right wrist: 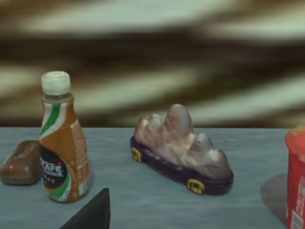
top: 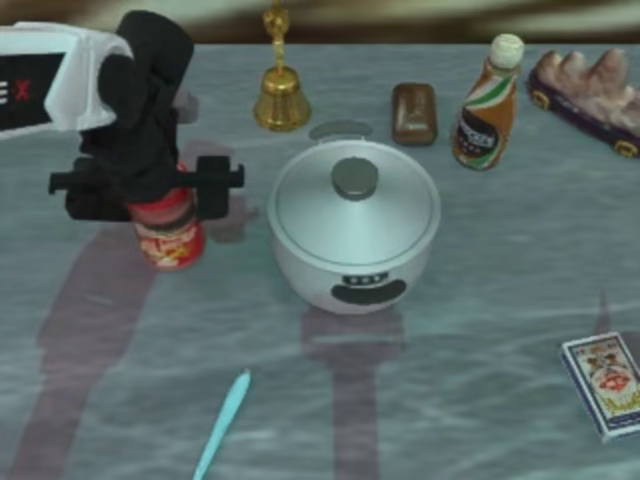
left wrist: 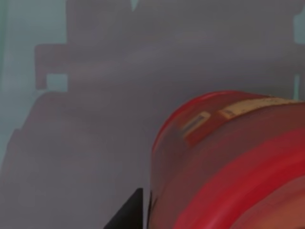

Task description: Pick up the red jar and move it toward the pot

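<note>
On the table's left half, our left hand (top: 150, 190) comes down over the small red cylindrical jar with the yellow-white label (top: 170, 232), its fingers pinching the jar's top. Just beside it, apart from it, sits the large round silver-grey pot with a domed lid (top: 354, 222). Farther right stands a brown bottle with a white cap (top: 489, 105). Our right hand is out of sight.

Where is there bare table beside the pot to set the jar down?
Bare strip between the red jar and the pot; open table between the pot and card box. Behind the pot it is crowded: bell, brown block, bottle.
</note>
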Robot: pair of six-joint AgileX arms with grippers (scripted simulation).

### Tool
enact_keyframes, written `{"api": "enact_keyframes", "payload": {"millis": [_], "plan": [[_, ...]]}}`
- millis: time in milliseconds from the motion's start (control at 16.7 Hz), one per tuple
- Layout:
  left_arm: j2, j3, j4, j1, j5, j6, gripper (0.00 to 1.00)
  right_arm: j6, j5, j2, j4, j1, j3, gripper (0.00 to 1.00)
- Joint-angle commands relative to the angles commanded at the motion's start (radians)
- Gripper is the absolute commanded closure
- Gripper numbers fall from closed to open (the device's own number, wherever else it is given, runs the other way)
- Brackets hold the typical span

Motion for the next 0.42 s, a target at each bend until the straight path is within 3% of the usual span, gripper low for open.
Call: {"api": "enact_keyframes", "payload": {"millis": [120, 420], "plan": [[0.0, 0.0, 0.0, 0.0, 0.0, 0.0, 0.0, 0.0, 0.0, 0.0, 0.0, 0.0, 0.0, 0.0], [0.0, 0.0, 0.0, 0.0, 0.0, 0.0, 0.0, 0.0, 0.0, 0.0, 0.0, 0.0, 0.0, 0.0]]}}
